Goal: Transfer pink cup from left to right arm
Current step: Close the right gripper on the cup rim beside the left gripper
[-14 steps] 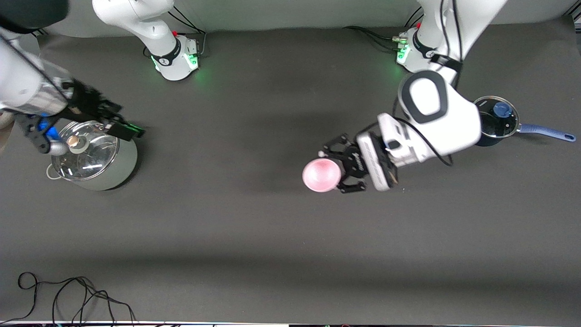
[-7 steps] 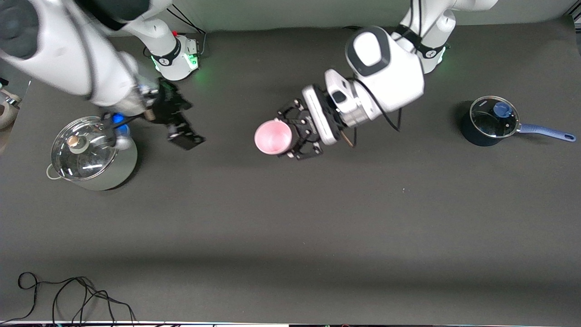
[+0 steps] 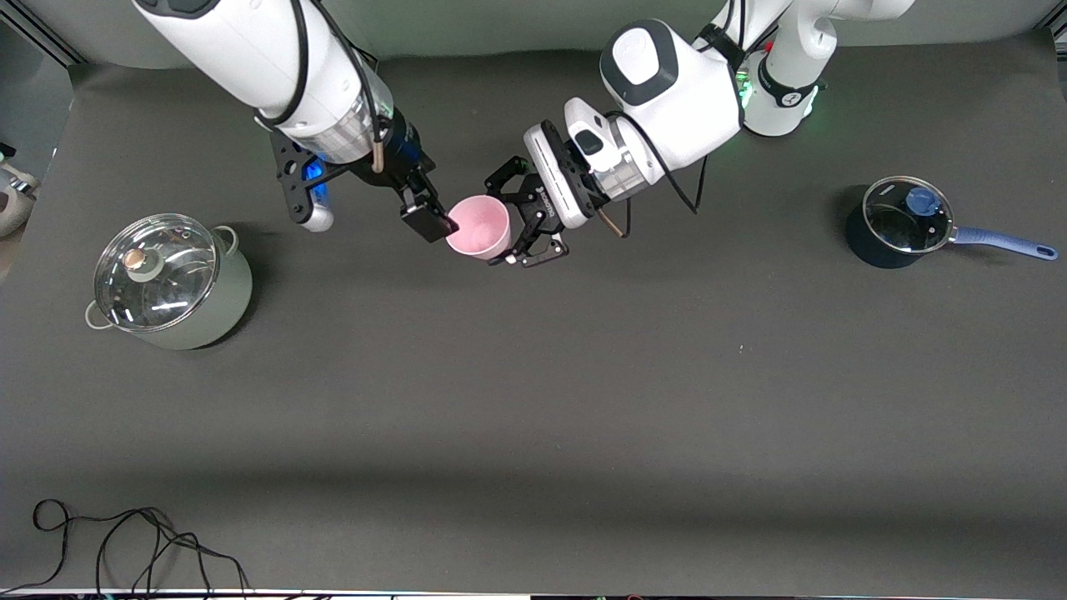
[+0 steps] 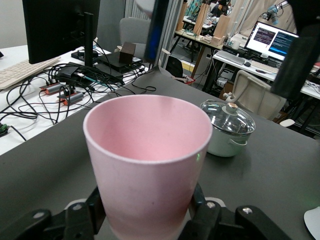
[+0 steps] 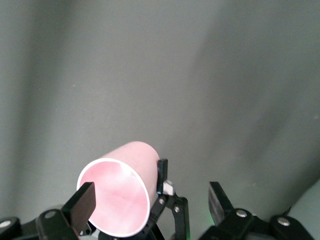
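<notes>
Pink cup [image 3: 478, 227] clamped in left gripper [image 3: 523, 218], beside right gripper's [image 3: 435, 218] spread fingers.

Pink cup [image 3: 478, 227] tilted, held in left gripper [image 3: 521, 218], right arm [image 3: 275, 58] alongside.

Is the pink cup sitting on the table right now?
No, the pink cup is up in the air, held by its base in the left gripper, with the right gripper at its rim.
</notes>
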Motion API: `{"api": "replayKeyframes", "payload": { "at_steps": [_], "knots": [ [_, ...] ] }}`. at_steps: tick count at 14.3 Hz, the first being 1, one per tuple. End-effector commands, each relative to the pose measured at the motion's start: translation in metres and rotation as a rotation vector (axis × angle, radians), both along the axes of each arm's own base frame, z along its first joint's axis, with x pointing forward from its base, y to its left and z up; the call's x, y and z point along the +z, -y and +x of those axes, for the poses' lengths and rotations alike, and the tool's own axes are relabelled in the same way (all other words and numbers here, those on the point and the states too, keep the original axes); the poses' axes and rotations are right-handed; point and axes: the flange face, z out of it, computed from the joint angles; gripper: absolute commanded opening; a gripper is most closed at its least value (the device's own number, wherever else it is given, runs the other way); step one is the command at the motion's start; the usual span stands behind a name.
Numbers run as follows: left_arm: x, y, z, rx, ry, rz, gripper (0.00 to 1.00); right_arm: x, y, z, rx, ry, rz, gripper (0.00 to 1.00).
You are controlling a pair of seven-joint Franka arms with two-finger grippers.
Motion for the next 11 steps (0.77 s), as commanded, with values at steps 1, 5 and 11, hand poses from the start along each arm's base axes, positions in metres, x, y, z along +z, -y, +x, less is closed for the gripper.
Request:
{"api": "replayKeyframes", "payload": {
  "at_steps": [1, 5, 11],
  "knots": [
    [0.005, -0.005, -0.007, 0.021, 0.001, 0.003, 0.00, -0.001, -0.007, 0.002, -0.023, -0.036, 0.039, 1.00],
    [0.003, -0.005, -0.006, 0.028, 0.000, 0.005, 0.00, -0.027, -0.028, -0.001, 0.024, -0.080, 0.036, 1.00],
    [0.001, -0.004, -0.008, 0.053, -0.001, 0.005, 0.00, -0.042, -0.030, 0.004, 0.108, -0.078, 0.023, 0.09]
  ]
}}
